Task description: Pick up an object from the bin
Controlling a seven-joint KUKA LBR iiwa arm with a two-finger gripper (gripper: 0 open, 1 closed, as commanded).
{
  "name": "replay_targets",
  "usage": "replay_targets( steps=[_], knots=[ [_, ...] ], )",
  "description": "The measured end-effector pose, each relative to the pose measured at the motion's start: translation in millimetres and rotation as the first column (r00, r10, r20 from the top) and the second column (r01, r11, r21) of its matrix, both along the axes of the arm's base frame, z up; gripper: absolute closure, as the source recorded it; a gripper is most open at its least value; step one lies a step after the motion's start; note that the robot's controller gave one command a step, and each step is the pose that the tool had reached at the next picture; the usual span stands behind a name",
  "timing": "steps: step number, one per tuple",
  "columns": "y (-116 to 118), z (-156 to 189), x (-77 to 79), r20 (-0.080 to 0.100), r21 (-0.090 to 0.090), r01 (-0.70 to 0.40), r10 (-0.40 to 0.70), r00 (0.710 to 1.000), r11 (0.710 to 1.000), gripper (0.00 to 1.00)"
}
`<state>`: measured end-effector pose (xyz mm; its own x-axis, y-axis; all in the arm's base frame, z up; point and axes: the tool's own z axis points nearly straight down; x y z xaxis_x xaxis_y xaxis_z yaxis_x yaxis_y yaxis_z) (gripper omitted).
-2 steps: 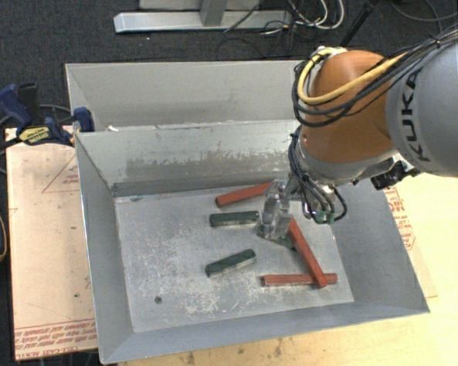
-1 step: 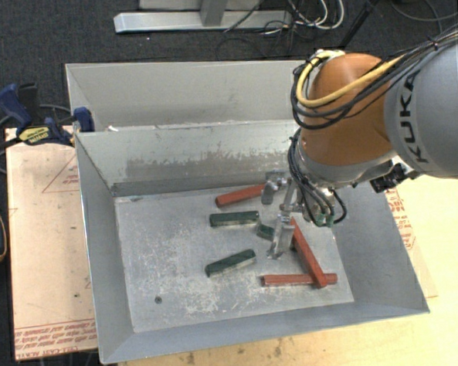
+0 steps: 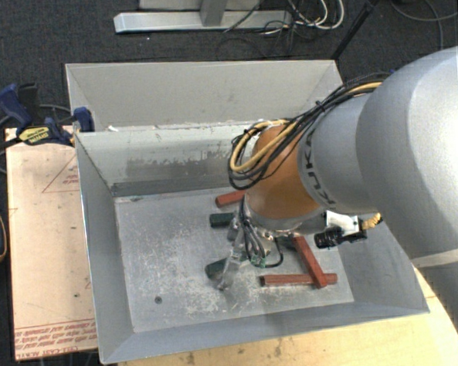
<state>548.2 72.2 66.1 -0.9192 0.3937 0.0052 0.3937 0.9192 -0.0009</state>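
A small dark block (image 3: 216,269), greenish-black and angular, is seen on the floor of the grey metal bin (image 3: 100,225), a little forward of the middle, and it is the thing lying nearest the hand (image 3: 232,262). A second dark block (image 3: 222,219) is found further back. Just behind that one lies a reddish-brown bar (image 3: 230,198), whose right end is hidden under the robot's wrist. Two more reddish-brown bars are placed toward the right front of the bin: a flat bar (image 3: 290,279) lying crosswise and a slanted bar (image 3: 311,261) above it, the two meeting at their right ends. The hand is lowered into the bin just beside the small dark block, on its right, and whether the two are touching cannot be decided. Whether the hand is spread or pressed together cannot be told either, since it is largely overhung by the orange wrist cover (image 3: 279,184) and its looped cables. The large grey arm (image 3: 414,175) is brought in from the right, over the bin's right wall. The bin floor is scuffed and dusted with pale marks. Around the bin a dark carpet (image 3: 19,44) is seen, with loose cables (image 3: 311,11) and a pale metal foot (image 3: 196,18) lying on it at the back.
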Motion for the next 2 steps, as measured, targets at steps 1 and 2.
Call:
replay_targets(
  steps=[1, 2],
  knots=[
    [0, 4, 2.2, 0.007, 0.0, 0.0, 0.0, 1.0, 1.0, 1.0],
    [-5, 210, -2.2, 0.016, 0.001, 0.007, -0.007, 1.0, 1.0, 1.0]
  ],
)
